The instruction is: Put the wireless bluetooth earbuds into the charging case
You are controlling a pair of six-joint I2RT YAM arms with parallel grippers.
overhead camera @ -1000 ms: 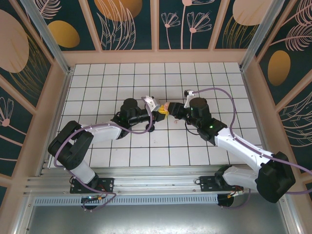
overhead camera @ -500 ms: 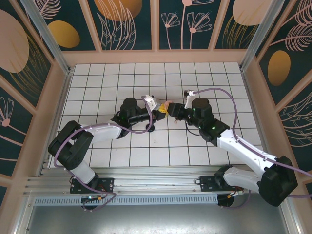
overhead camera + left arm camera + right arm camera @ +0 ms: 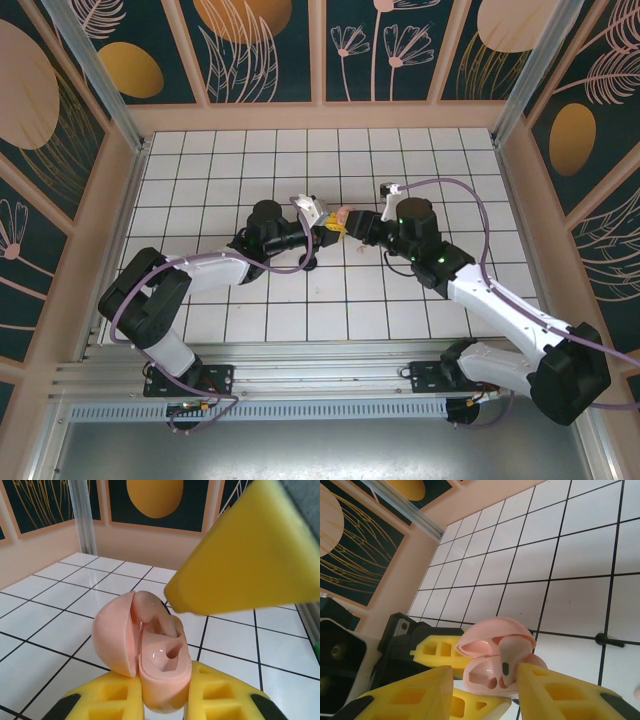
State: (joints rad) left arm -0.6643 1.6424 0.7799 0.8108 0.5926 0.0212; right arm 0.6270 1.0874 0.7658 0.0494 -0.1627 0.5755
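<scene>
You have two arms, each ending in one gripper: the left gripper point(image 3: 328, 232) and the right gripper point(image 3: 352, 226). You have one pale pink charging case point(image 3: 485, 672), two pink earbuds point(image 3: 509, 654) and one small black piece point(image 3: 606, 639).

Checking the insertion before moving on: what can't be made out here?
Right wrist view: the earbud stem's end is hidden inside the case, so full seating is unclear.
Left wrist view: a close, blurred finger of the right gripper covers whatever lies behind.
Top view: earbud and case are too small to tell apart.
Right wrist view: a pink bit is cut by the right edge.
</scene>
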